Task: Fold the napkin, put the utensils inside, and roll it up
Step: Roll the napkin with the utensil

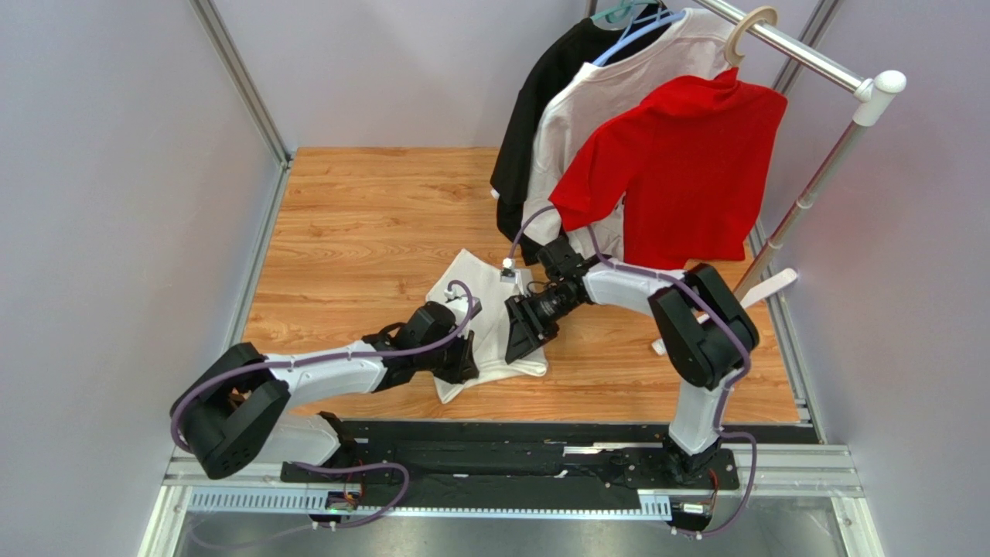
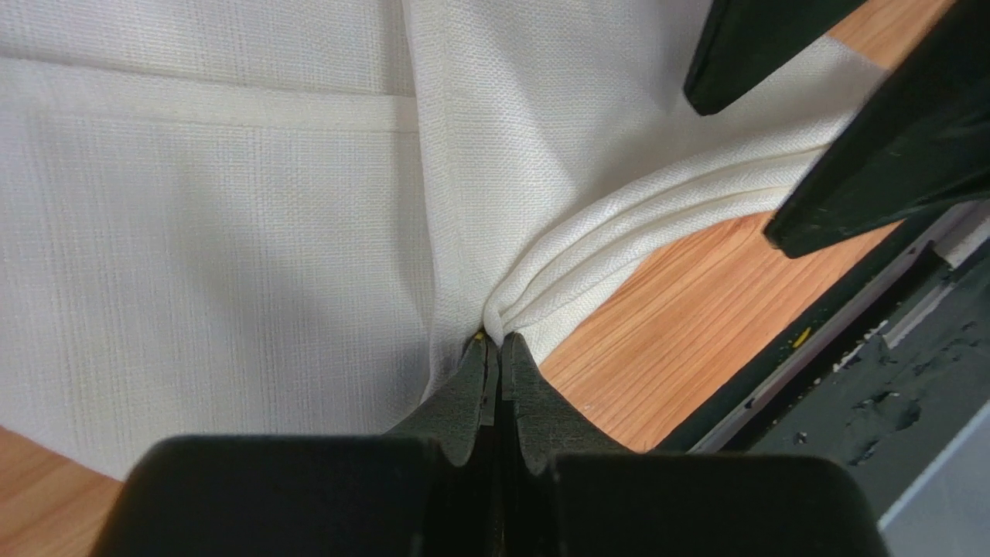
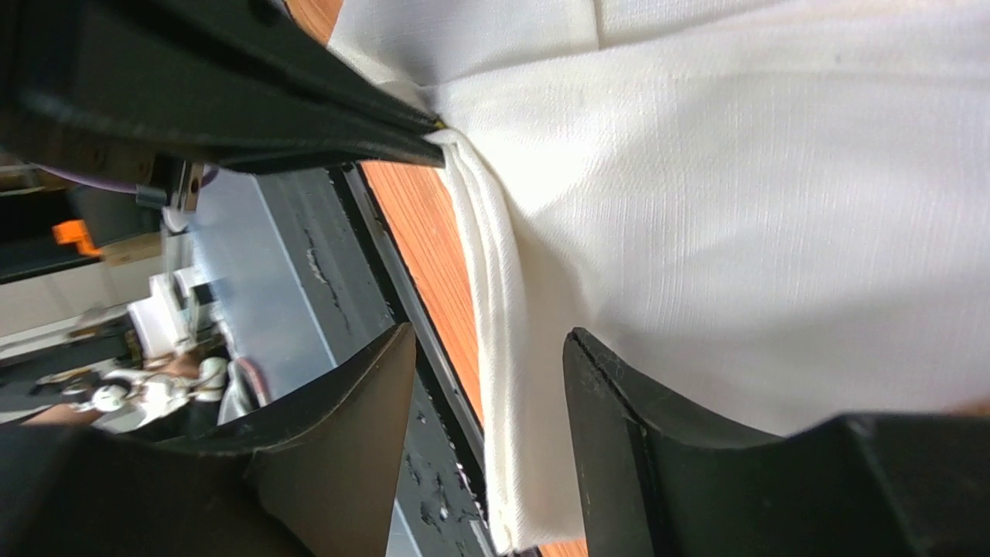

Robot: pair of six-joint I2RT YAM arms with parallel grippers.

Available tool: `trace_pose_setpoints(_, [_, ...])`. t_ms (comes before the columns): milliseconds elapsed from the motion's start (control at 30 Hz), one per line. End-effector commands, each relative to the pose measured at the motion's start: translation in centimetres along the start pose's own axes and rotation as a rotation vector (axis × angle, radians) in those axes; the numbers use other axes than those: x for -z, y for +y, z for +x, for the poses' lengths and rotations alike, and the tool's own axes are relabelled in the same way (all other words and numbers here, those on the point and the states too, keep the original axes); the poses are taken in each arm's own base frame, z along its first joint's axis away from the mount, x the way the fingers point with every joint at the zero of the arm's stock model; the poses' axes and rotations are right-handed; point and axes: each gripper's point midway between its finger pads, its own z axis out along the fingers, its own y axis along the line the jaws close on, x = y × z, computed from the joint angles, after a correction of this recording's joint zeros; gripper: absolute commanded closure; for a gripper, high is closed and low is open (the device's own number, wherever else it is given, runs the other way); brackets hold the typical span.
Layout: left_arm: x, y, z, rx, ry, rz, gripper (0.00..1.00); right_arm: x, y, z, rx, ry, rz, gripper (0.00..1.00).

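Bare bench point(image 1: 349, 221) lies open to the left and far side. The left fingers point(image 2: 493, 348) are clamped on a bunched fold of the napkin point(image 1: 488, 331), at its edge near the bench's front rim. The right fingers point(image 3: 616, 395) stand apart, with that folded edge between them. Hanging shirts point(image 1: 674, 174) crowd the far right.

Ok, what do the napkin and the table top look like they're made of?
Napkin: woven cloth, perhaps cotton or linen, matte cream; a fine grid weave shows, and it bunches softly where the left tool pinches it. Table top: wood or wood-look laminate, orange-brown with grain lines; which, I cannot tell.
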Motion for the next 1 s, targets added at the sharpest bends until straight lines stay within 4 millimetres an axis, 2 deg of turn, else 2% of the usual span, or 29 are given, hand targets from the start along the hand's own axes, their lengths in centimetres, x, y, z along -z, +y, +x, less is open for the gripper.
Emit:
trace_pose_setpoints(0, [-0.4,1.2,3.2,0.063,0.159,0.016,1.0,1.9,0.2,-2.3,0.108,-0.161,0.122,0.45])
trace_pose_setpoints(100, [-0.7,1.4,3.6,0.089,0.203,0.023,1.0,3.3,0.1,-2.9,0.173,-0.26,0.202,0.45])
trace_pose_setpoints(133, [-0.7,1.1,3.5,0.1,0.215,0.041,1.0,3.8,0.1,-3.6,0.207,-0.31,0.229,0.45])
trace_pose_setpoints(233, [-0.7,1.2,3.5,0.145,0.248,0.062,1.0,4.9,0.3,-3.0,0.262,-0.369,0.281,0.44])
trace_pose_setpoints(433, [-0.6,2.0,3.2,0.212,0.269,0.057,1.0,5.4,0.2,-1.2,0.368,-0.399,0.397,0.44])
trace_pose_setpoints(500, [-0.7,2.1,3.3,0.228,0.276,0.067,1.0,5.2,1.1,-1.2,0.416,-0.413,0.392,0.43])
trace_pose_setpoints(633, [-0.8,2.1,3.3,0.249,0.291,0.08,1.0,4.2,0.7,-1.1,0.463,-0.364,0.447,0.43])
trace_pose_setpoints(700, [-1.0,2.2,3.5,0.261,0.301,0.085,1.0,3.3,1.4,-0.8,0.505,-0.342,0.467,0.44])
trace_pose_setpoints(733, [-1.0,2.2,3.6,0.267,0.308,0.09,1.0,2.7,2.5,-1.0,0.572,-0.341,0.49,0.44])
trace_pose_setpoints(800, [-1.1,2.2,3.7,0.281,0.319,0.097,1.0,2.7,3.1,-1.7,0.64,-0.352,0.568,0.44])
trace_pose_setpoints(833, [-1.2,2.3,3.9,0.293,0.328,0.098,1.0,1.9,4.2,-1.8,0.705,-0.34,0.569,0.44])
trace_pose_setpoints(933, [-1.3,2.0,3.8,0.319,0.345,0.124,1.0,0.8,5.2,-2.5,0.81,-0.331,0.618,0.44])
trace_pose_setpoints(967, [-1.3,2.1,3.8,0.319,0.349,0.124,1.0,0.1,4.7,-2.3,0.822,-0.302,0.629,0.44])
